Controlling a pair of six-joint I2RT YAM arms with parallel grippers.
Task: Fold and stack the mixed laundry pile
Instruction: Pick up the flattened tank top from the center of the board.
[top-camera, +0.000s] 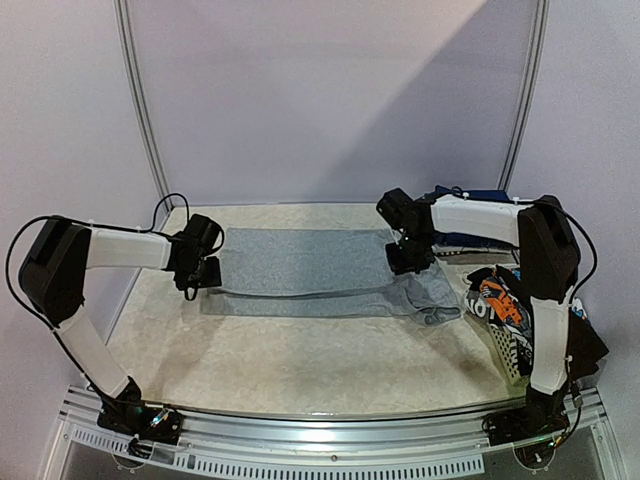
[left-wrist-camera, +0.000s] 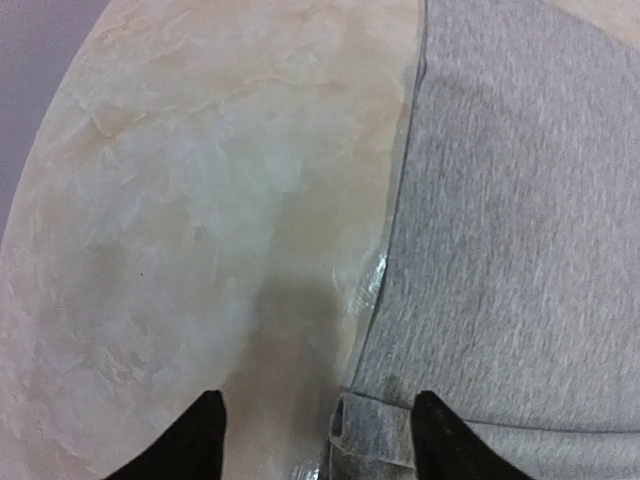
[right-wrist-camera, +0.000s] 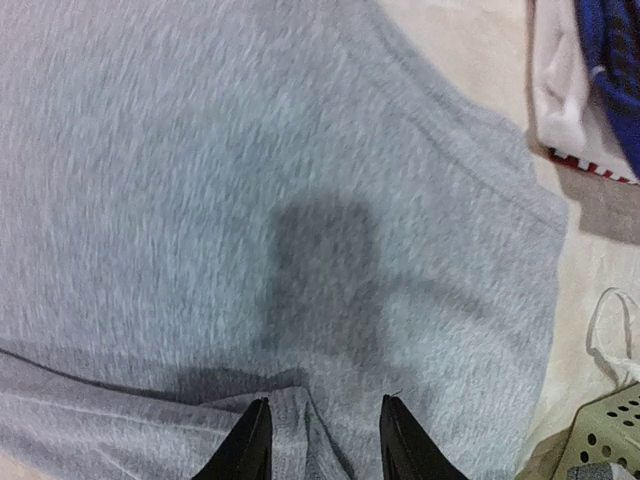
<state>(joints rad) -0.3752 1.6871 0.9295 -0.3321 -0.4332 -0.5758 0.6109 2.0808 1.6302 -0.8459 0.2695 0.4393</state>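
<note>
Grey shirt (top-camera: 300, 272) lies flat before you; your left gripper (left-wrist-camera: 318, 415) gapes wide at its hem, right gripper (right-wrist-camera: 325, 420) straddles a fold, grip impossible to tell.

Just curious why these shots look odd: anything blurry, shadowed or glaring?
Right wrist view: the grey shirt looks smeared by blur, with the right gripper's dark shadow on it. Left wrist view: glare along the shirt's edge on the table. Top view: a diagonal shadow crosses the back wall.

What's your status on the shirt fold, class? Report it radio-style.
Left gripper open at the grey shirt's left edge. Right gripper astride a ridge of it, grip unclear. Shirt flat, part-folded. Laundry basket beside its right end, not obstructing.
</note>
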